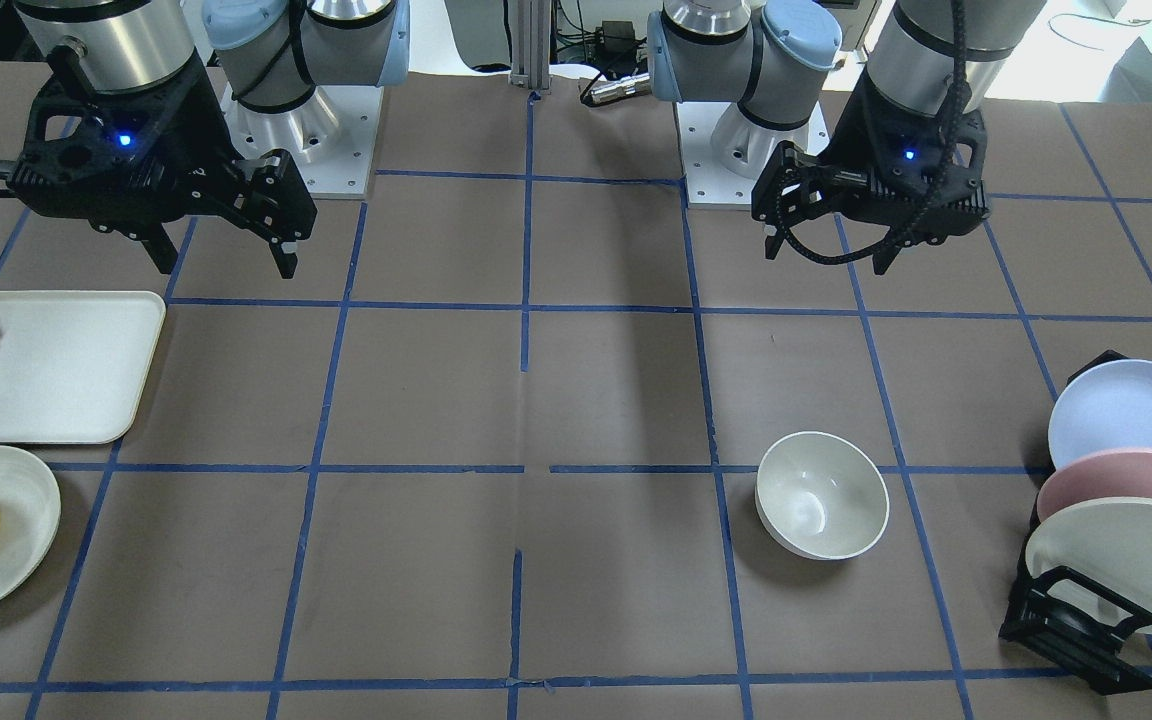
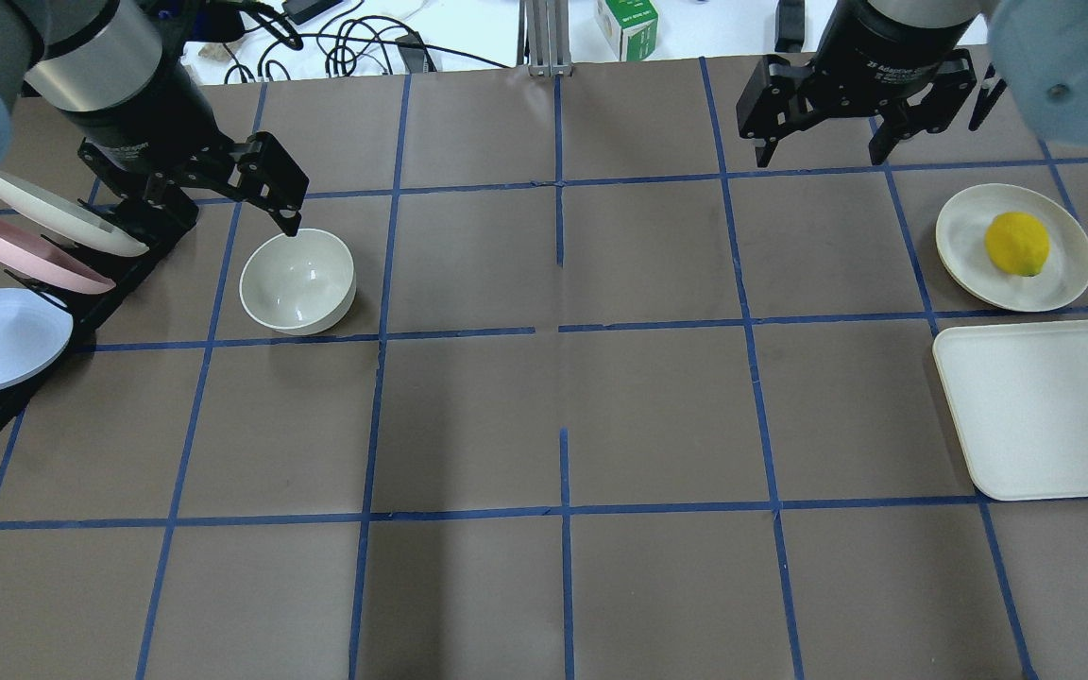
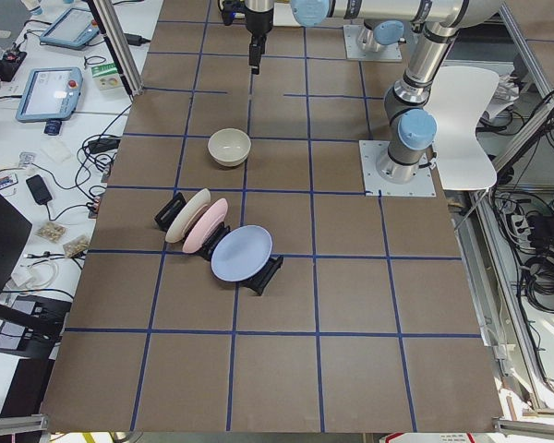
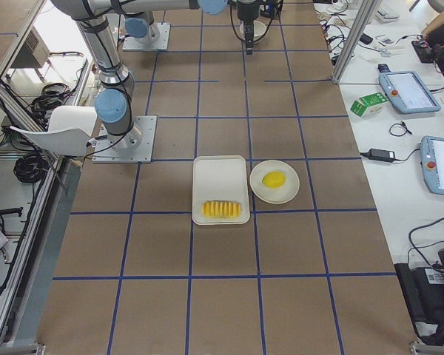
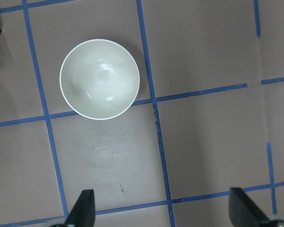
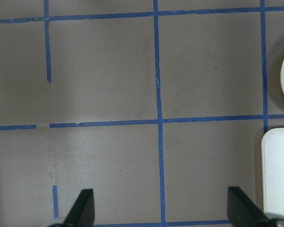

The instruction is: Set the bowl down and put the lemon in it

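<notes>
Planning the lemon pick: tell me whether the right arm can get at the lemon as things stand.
Probably yes. The lemon lies uncovered on the plate, and the right gripper hangs open nearby with nothing between them.

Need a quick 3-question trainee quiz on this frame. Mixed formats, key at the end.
1. True or false: the lemon lies in the bowl.
2. Pick one. The left end effector and the right end effector are: A. both open and empty. B. both shut. C. one open, one shut on something.
3. Fill in: the lemon rests on a round off-white ____.

Key
1. False. The bowl is empty, and the lemon is on the far side of the table from it.
2. A.
3. plate.
</notes>
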